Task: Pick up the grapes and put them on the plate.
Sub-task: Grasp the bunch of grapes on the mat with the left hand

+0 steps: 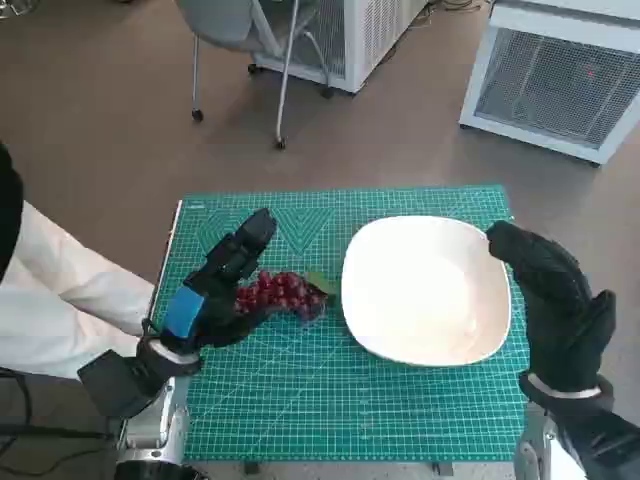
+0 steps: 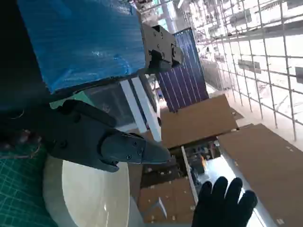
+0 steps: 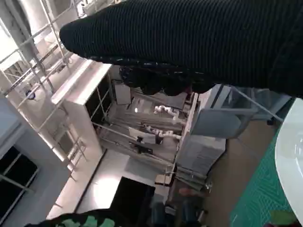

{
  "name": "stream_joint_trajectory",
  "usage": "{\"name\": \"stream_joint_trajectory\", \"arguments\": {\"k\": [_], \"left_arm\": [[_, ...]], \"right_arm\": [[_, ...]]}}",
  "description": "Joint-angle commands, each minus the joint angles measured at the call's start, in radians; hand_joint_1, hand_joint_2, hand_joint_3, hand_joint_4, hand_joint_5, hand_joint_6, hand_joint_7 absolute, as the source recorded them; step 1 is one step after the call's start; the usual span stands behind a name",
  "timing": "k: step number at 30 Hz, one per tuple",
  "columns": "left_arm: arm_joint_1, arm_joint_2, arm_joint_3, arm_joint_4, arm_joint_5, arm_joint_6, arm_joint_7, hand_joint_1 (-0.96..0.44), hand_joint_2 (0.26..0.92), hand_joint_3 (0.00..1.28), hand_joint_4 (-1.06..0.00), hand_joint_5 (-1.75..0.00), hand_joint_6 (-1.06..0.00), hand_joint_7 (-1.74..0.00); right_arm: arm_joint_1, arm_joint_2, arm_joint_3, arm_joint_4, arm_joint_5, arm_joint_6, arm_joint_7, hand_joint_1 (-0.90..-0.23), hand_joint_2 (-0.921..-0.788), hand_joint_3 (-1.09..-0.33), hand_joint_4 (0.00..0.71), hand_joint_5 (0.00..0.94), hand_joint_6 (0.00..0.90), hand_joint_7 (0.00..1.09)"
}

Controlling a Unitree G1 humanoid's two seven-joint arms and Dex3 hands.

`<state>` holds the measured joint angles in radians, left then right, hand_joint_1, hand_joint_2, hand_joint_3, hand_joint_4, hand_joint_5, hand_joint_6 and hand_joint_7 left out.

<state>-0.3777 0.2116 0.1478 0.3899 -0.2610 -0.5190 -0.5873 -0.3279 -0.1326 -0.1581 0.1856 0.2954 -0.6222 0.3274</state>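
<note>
Though seen only from the head: grapes (image 1: 282, 293) on the green mat (image 1: 300, 400), beside the plate (image 1: 430, 290), not yet on it; left hand (image 1: 215, 290) at them, lift unconfirmed. Left wrist: grasp unclear. Right wrist: right hand (image 1: 555, 300) released, empty.

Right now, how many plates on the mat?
1. The white plate sits on the right half of the green mat, beside the grapes; none seems hidden.

No words, brands, numbers or signs can be read in any view. The green cutting mat (image 1: 300, 400) under the white plate (image 1: 425, 290) carries a printed grid and ruled lines (any scale figures along its edges are too small to read).
</note>
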Motion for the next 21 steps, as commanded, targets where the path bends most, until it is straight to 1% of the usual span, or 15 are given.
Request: {"name": "stream_joint_trajectory", "arguments": {"k": [1,21], "left_arm": [[0.012,0.004,-0.005,-0.007,-0.01,0.002,-0.004,-0.51,0.921,0.07,-0.1,0.0,-0.23,0.0],[0.014,0.007,-0.01,-0.008,-0.007,0.006,0.002,-0.51,0.921,0.06,-0.1,0.0,-0.23,0.0]], "right_arm": [[0.01,-0.004,-0.005,0.0,0.009,0.02,0.004,-0.53,-0.921,-0.551,0.458,0.002,0.103,0.56],[0.02,-0.008,-0.005,-0.022,0.014,0.039,0.002,-0.525,-0.921,-0.555,0.462,0.003,0.105,0.55]]}}
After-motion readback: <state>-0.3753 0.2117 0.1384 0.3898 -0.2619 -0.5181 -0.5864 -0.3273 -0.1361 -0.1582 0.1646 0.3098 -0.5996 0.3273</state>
